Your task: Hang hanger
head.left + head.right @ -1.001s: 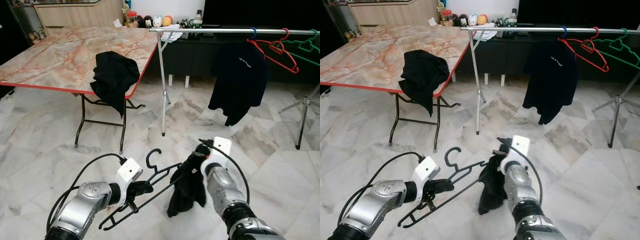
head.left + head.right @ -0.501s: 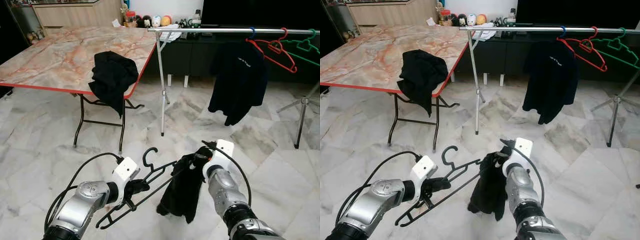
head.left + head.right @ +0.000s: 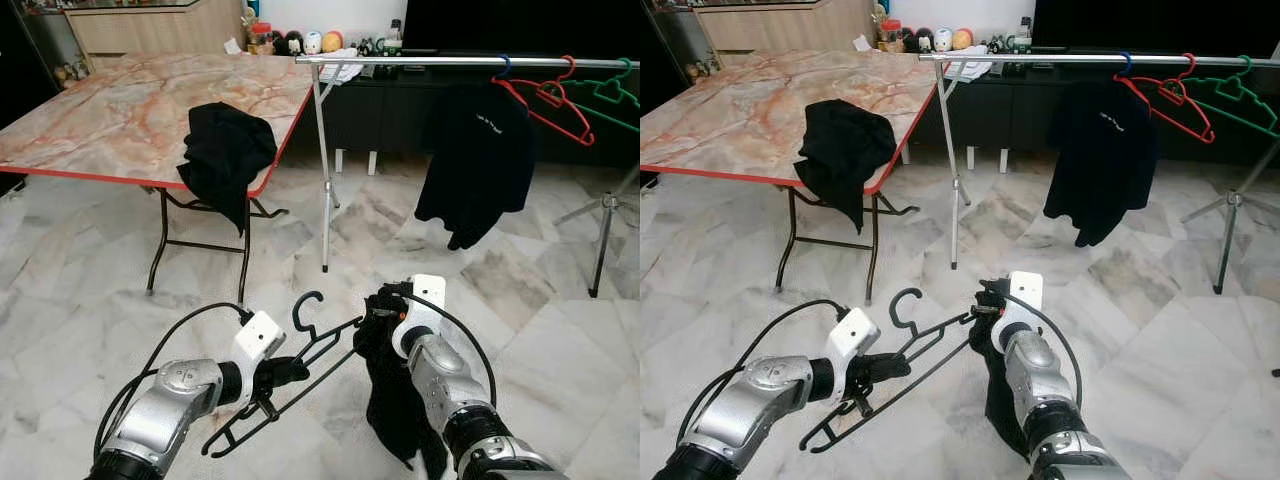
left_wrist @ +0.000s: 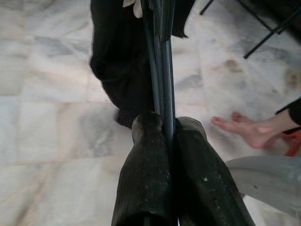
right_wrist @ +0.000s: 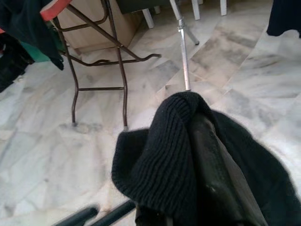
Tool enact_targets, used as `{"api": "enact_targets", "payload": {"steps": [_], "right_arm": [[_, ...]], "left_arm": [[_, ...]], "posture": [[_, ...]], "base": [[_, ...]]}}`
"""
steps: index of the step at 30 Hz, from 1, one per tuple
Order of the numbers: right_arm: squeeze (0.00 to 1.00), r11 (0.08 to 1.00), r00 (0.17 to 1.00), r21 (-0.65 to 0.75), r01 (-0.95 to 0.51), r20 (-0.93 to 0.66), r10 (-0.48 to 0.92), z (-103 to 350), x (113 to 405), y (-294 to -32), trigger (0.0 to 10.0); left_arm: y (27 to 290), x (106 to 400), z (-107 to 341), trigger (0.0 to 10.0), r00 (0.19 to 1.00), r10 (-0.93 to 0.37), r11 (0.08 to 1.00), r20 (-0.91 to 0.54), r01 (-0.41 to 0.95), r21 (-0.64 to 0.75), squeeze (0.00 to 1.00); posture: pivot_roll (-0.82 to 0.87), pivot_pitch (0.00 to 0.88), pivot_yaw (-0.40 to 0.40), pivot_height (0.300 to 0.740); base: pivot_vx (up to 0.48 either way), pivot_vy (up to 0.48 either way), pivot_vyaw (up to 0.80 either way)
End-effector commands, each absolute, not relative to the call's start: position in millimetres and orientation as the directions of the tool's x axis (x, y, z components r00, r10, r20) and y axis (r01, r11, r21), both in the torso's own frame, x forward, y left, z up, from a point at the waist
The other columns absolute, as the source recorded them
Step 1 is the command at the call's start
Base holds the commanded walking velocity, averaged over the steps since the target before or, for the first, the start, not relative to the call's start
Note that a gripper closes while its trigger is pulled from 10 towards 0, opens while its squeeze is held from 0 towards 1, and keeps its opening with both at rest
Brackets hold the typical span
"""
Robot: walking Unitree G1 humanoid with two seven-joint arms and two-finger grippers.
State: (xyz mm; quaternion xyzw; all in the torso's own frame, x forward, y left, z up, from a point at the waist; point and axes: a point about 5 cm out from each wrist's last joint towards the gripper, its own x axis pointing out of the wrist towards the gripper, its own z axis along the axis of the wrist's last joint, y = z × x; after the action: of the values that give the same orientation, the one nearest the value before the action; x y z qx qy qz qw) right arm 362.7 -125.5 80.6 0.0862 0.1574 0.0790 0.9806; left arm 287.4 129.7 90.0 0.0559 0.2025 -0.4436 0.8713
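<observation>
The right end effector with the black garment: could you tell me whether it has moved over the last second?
Yes. The right end effector has shifted left toward the hanger's hook, and the black garment now slants down to the right, under the right arm.

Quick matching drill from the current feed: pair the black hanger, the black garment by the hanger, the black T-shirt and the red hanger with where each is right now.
Things:
1. black hanger
2. black garment
3. black T-shirt
4. red hanger

Places:
A. hanging bare on the rail
B. clamped in the left gripper
C. hanging clothed on the rail
D. held by the right gripper

Pairs: 1-B, 2-D, 3-C, 4-A
</observation>
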Motion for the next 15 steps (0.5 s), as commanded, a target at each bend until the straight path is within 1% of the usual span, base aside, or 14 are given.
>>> {"api": "enact_targets", "payload": {"steps": [1, 4, 7, 12, 15], "right_arm": [[0.0, 0.974, 0.948, 0.178, -0.14, -0.259, 0.183, 91.5, 368.7, -121.8, 10.0], [0.0, 0.978, 0.952, 0.168, -0.125, -0.256, 0.166, 92.4, 369.4, -125.2, 10.0], [0.0, 0.986, 0.952, 0.13, -0.104, -0.275, 0.137, 90.6, 369.2, -130.7, 10.0], [0.0, 0.98, 0.945, 0.141, -0.139, -0.277, 0.174, 89.0, 367.8, -124.6, 10.0], [0.0, 0.978, 0.942, 0.131, -0.165, -0.273, 0.195, 89.3, 367.5, -121.0, 10.0]], "left_arm": [[131.1, 285.3, 95.4, 10.0, 0.508, -0.765, 0.578, -0.395, 0.812, -0.075, 0.0], [132.1, 283.6, 94.6, 10.0, 0.496, -0.77, 0.568, -0.4, 0.819, -0.078, 0.0], [133.1, 282.8, 93.8, 10.0, 0.49, -0.771, 0.562, -0.407, 0.824, -0.073, 0.0], [131.8, 284.1, 92.8, 10.0, 0.489, -0.772, 0.561, -0.407, 0.825, -0.072, 0.0], [129.3, 282.6, 92.5, 10.0, 0.473, -0.783, 0.545, -0.404, 0.834, -0.081, 0.0]], "posture": [[0.12, 0.087, 0.064, 0.74], [0.11, 0.085, 0.064, 0.74], [0.11, 0.081, 0.066, 0.74], [0.11, 0.081, 0.065, 0.74], [0.11, 0.081, 0.065, 0.74]], "base": [[0.0, 0.0, 0.0], [0.0, 0.0, 0.0], [0.0, 0.0, 0.0], [0.0, 0.0, 0.0], [0.0, 0.0, 0.0]]}}
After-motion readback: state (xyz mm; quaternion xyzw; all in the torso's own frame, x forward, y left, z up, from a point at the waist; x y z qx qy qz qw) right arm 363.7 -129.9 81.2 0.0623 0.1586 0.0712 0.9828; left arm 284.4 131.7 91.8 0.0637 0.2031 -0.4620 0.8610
